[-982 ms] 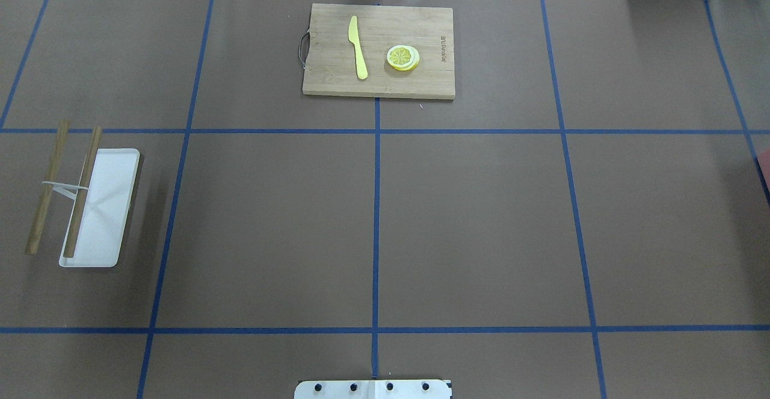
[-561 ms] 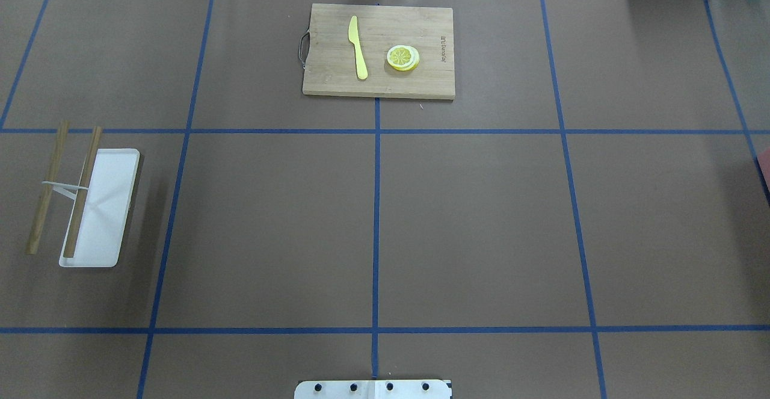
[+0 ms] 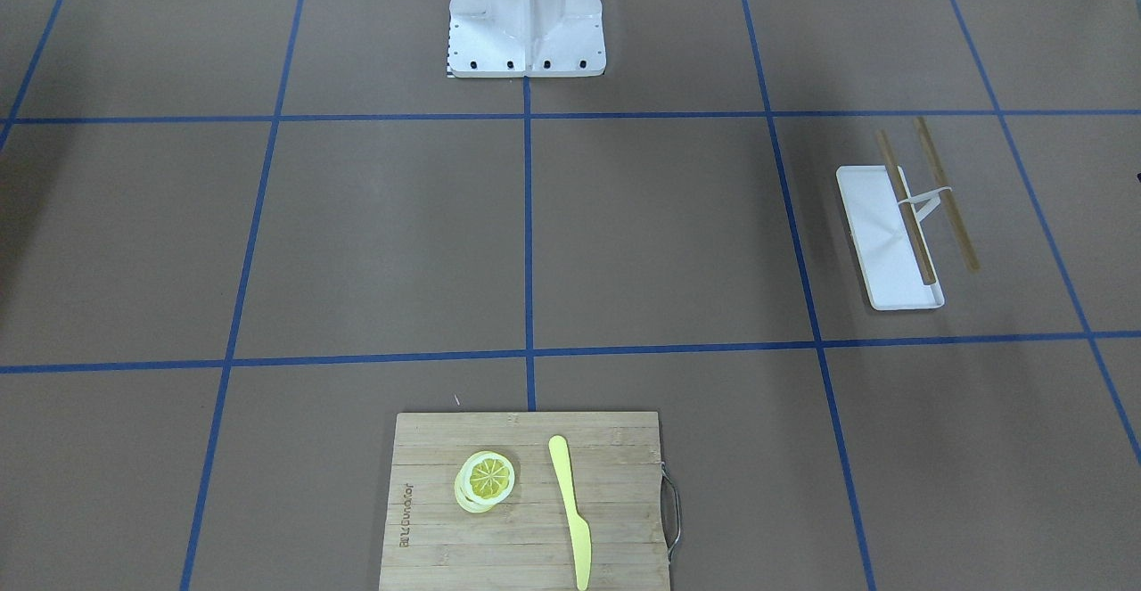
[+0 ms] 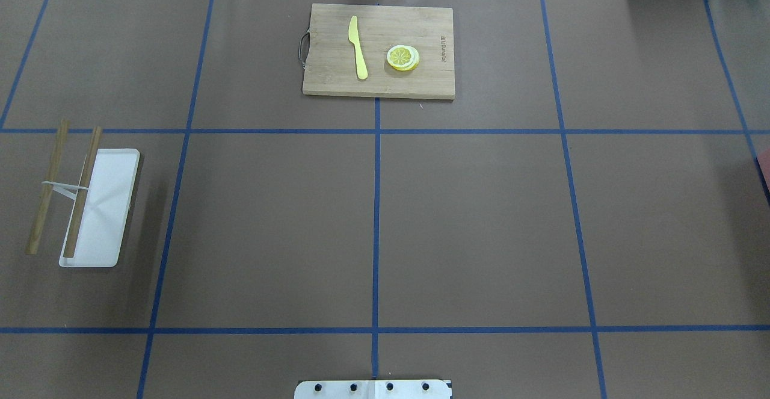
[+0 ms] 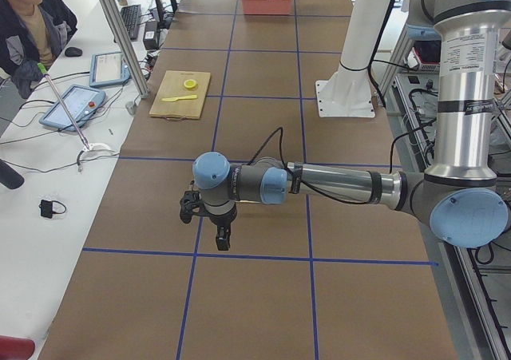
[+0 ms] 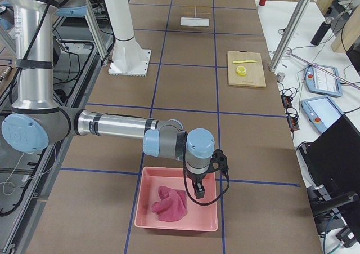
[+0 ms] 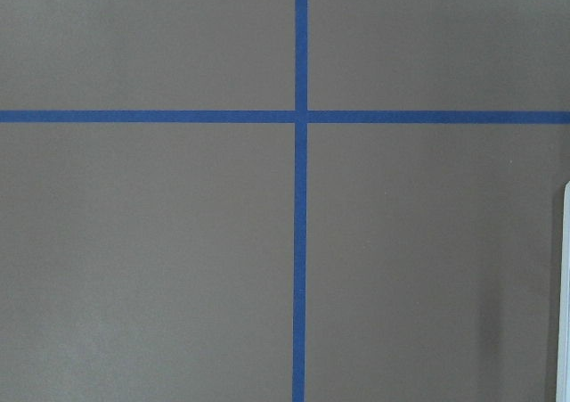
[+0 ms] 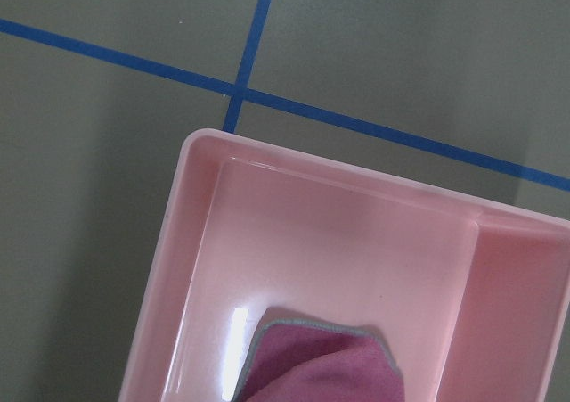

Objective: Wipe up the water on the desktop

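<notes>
The desktop [image 4: 481,224] is a matte brown surface with a grid of blue tape lines; I see no water on it in any view. A magenta cloth [image 6: 170,203] lies in a pink tray [image 6: 146,223] at the table's right end, and both show in the right wrist view, the cloth [image 8: 321,366] and the tray [image 8: 205,242]. My right gripper [image 6: 198,193] hangs over that tray, beside the cloth. My left gripper [image 5: 215,231] hovers over bare desktop near a tape line. Both grippers show only in side views, so I cannot tell whether they are open or shut.
A bamboo cutting board [image 4: 337,80] with a yellow knife [image 4: 358,47] and lemon slices [image 4: 403,58] lies at the far middle. A white tray [image 4: 105,218] with two wooden sticks [image 4: 82,191] lies at the left. The robot base [image 3: 526,16] stands mid-table. An operator [image 5: 28,25] sits beside the table.
</notes>
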Robot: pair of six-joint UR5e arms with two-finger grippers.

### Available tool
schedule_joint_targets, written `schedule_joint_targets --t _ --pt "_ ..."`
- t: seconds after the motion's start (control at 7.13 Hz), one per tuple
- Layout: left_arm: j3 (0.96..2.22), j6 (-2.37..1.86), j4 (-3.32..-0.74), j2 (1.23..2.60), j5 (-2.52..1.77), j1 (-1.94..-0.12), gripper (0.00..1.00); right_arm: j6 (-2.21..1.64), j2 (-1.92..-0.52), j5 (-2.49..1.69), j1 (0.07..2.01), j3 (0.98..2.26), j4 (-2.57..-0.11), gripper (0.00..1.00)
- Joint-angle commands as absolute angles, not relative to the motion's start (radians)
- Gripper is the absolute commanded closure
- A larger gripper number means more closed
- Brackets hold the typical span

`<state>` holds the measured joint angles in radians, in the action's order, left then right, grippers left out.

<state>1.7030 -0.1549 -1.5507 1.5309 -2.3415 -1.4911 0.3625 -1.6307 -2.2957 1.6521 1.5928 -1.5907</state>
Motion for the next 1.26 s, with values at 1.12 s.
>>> schedule_joint_targets --t 1.12 --pt "1.769 -0.123 -1.559 1.532 -2.410 -1.505 0.02 0.362 -1.638 -2.281 1.641 1.615 -1.589 0.00"
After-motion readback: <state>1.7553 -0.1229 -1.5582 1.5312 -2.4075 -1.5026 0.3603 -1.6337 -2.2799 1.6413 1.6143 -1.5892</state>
